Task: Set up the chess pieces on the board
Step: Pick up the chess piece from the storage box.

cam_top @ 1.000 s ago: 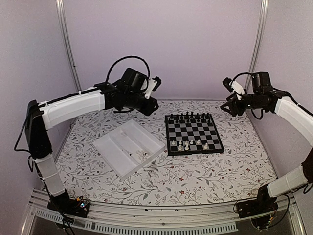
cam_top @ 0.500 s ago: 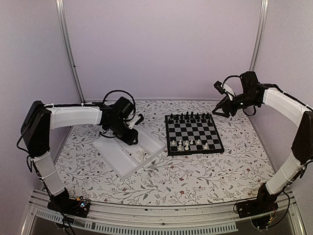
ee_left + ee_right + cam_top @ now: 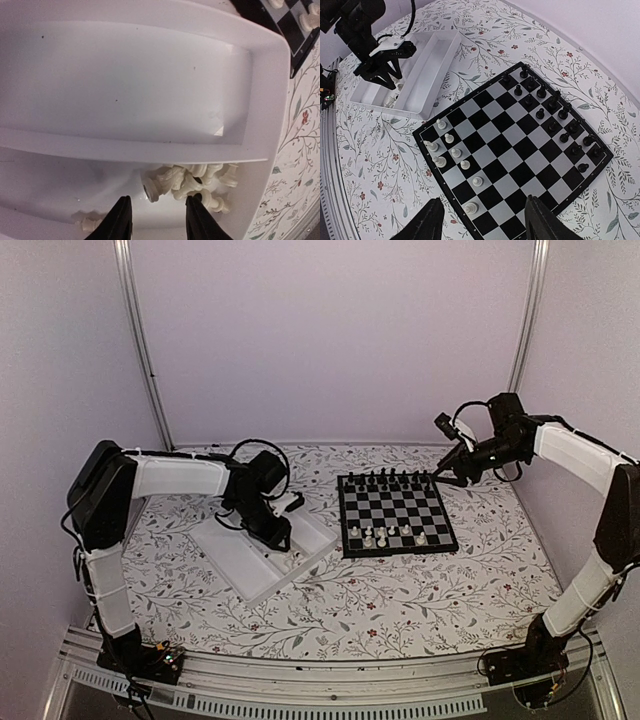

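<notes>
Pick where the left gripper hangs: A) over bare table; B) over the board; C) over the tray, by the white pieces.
C: the left wrist view shows the left gripper above the tray, beside the heap of white pieces.

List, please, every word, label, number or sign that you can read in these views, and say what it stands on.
None readable: the board, the white tray, the chess pieces and the floral table cover bear no text.
The small circuit board at the left arm's base: too small to read.
</notes>
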